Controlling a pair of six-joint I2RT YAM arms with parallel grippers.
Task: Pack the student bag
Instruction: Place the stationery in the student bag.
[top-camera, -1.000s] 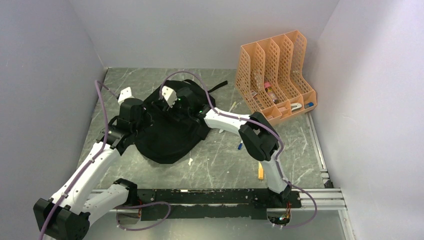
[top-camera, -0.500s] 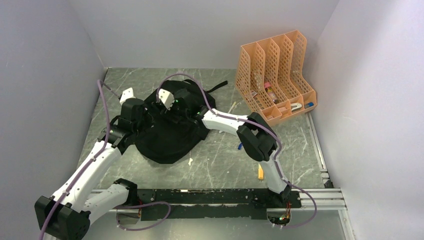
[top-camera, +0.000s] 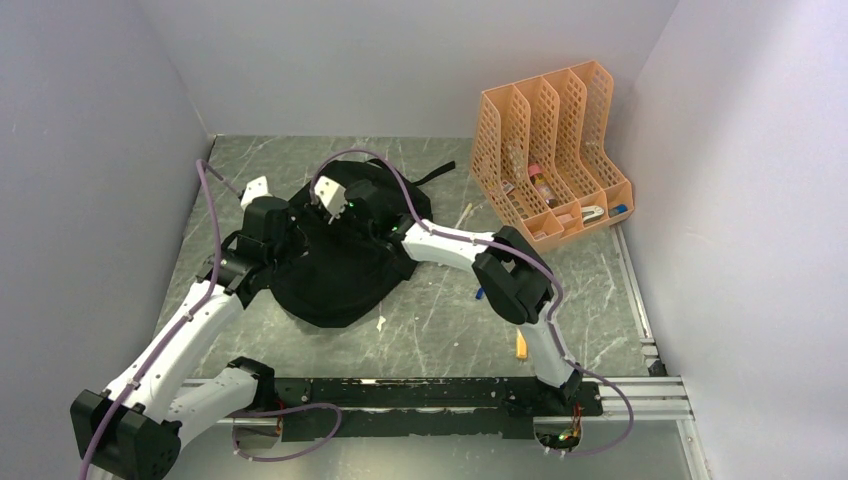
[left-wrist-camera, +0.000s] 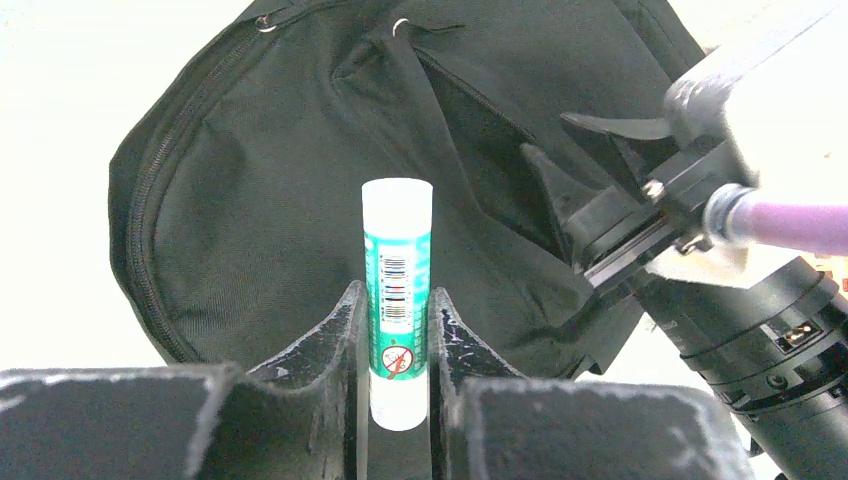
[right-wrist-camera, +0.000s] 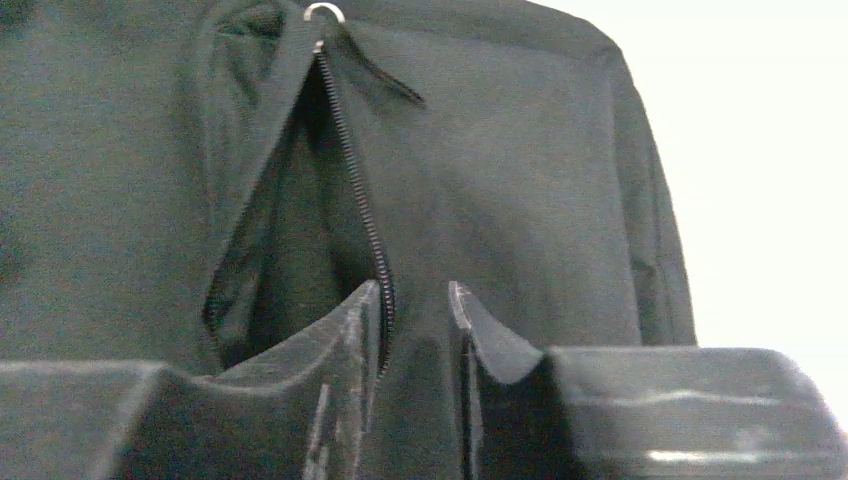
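The student bag, black and floppy, lies flat at the table's centre left. My left gripper hovers over the bag's left side, shut on a white and green glue stick that stands upright between its fingers. In the left wrist view the bag fills the background and the right arm's wrist reaches in from the right. My right gripper sits low on the bag, open. Its jaws straddle the fabric edge beside the zipper of a gaping pocket.
An orange mesh file organiser with several small items stands at the back right. Loose on the table lie a small blue thing, an orange one and a white scrap. Grey walls close in on three sides.
The right gripper has shifted slightly left over the bag and its jaws have narrowed around the zipper edge. The left arm with the glue stick has barely moved.
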